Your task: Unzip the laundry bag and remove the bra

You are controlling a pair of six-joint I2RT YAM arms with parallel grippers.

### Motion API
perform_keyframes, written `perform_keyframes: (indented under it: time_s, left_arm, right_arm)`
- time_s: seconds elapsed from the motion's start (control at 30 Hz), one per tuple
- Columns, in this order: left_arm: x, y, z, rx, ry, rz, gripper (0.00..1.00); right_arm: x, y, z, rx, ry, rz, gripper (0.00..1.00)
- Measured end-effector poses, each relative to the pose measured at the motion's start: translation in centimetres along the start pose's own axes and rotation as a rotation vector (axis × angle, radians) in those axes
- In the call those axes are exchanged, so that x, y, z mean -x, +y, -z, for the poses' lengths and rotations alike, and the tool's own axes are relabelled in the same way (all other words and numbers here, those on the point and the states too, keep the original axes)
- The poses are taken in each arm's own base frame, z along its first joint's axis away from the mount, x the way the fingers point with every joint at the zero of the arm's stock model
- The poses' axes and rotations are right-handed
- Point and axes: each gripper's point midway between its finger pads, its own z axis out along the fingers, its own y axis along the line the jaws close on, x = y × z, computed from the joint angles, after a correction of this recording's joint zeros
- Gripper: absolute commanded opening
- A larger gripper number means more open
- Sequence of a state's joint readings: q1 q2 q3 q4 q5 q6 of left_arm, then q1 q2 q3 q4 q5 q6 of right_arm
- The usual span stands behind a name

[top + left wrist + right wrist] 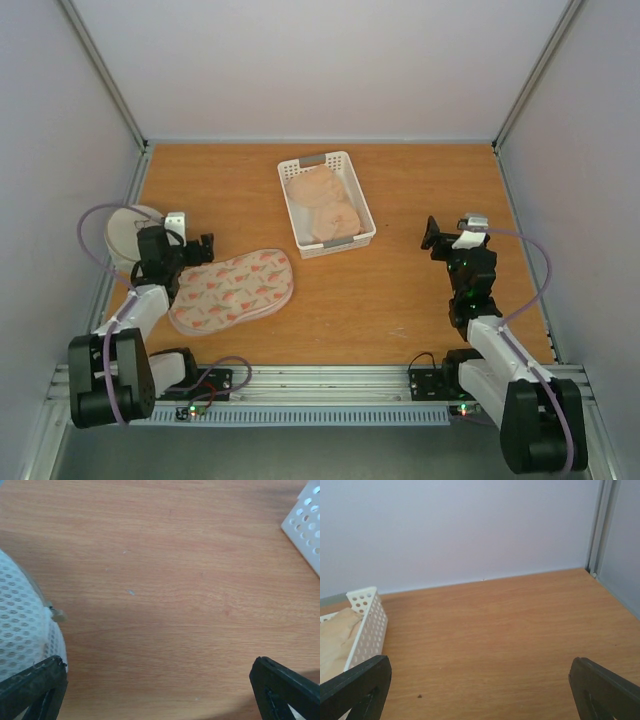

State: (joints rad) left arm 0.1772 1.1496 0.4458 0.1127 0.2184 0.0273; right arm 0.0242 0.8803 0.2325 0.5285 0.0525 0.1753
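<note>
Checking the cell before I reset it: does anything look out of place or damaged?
Nothing stands out. The laundry bag stands on the table, the bra sits in the basket, and the left gripper and right gripper are open, holding nothing.

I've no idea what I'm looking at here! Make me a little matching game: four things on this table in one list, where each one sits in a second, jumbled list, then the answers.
Things:
1. patterned cloth
2. bra
3. round white laundry bag
4. white basket

Places:
A. middle of the table, toward the back
B. lying inside the basket
C. far left edge, partly hidden
D. flat on the wood, front left

Pairs: 1-D, 2-B, 3-C, 4-A.
</note>
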Motion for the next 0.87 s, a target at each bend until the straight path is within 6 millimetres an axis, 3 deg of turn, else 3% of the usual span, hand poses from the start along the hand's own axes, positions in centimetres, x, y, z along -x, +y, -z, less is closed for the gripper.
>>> perform_keyframes:
  time_s: [0.1,0.33,0.6,0.87]
  left_arm:
    - [-0.1,-0.4,-0.2,-0.024,-0.037,0.01,0.99]
    - [2.1,-0.6,0.0,-0.037,-0.158,0.019,0.99]
    - [1.1,-0.3,-0.1,-0.026,-0.177,0.024,0.99]
    - [1.6,-0.2,0.0,-0.02,-0.203,0.022,0.99]
  right_arm:
    - [0.0,-0.6,-0.5,-0.009,-0.019,0.003,0.99]
    - [-1.1,-1.0,-0.8,0.004,-0.036,0.012,0.98]
    - [-1.8,-0.9,-1.2,0.044,-0.048,0.012,0.98]
    - [-2.3,-1.1,-1.4,0.048,-0.04,0.01,0.99]
